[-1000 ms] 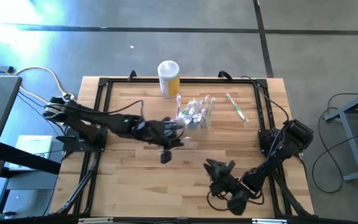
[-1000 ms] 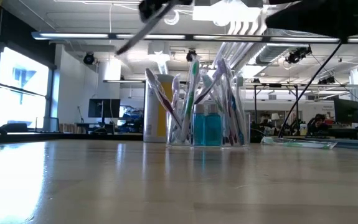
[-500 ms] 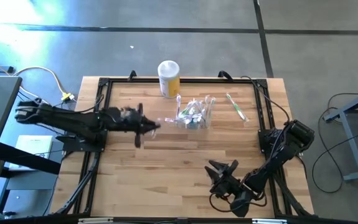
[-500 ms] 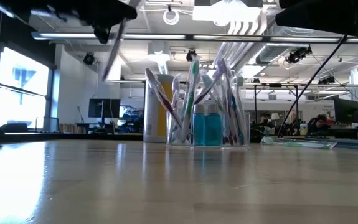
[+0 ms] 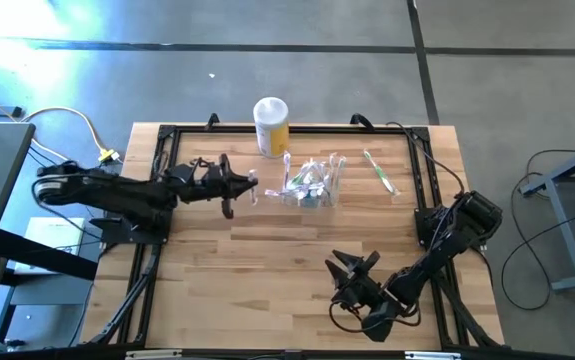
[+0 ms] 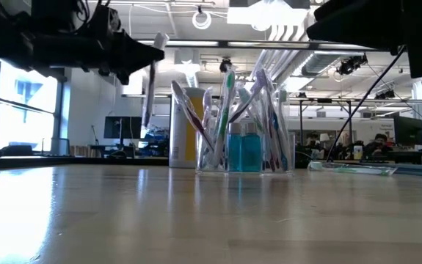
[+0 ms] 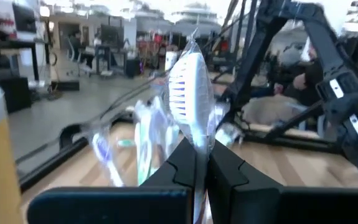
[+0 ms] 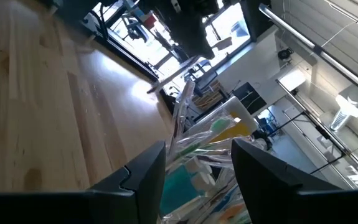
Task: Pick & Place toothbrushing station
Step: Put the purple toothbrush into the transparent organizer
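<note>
The toothbrushing station (image 5: pixel 310 185), a clear holder with several toothbrushes and a blue insert (image 6: pixel 244 154), stands on its base at the table's far middle. My left gripper (image 5: pixel 235 190) hovers just left of it, shut on a white toothbrush in clear wrap (image 6: pixel 149 95). The brush head (image 7: pixel 188 99) rises past the fingertips. My right gripper (image 5: pixel 352 268) waits open near the table's front right, with its fingers (image 8: pixel 144 171) pointing at the station (image 8: pixel 203 162). My left gripper pinches the wrapped toothbrush between its two fingers just below the head (image 7: pixel 198 146). The fingers come level from the table's left and lie across the brush. The brush hangs nearly upright, head up, its handle end (image 6: pixel 146 123) clear of the table.
A yellow canister with a white lid (image 5: pixel 271 125) stands at the far edge behind the station. A wrapped toothbrush (image 5: pixel 378 170) lies flat at the far right. Bare wood spans the middle and near left of the table (image 5: pixel 257 290).
My left gripper has drawn back from the table's middle toward the left and far edge, sunk lower and tipped from pointing downward to level. It has stayed shut on the toothbrush, which has swung from a slant to nearly upright.
</note>
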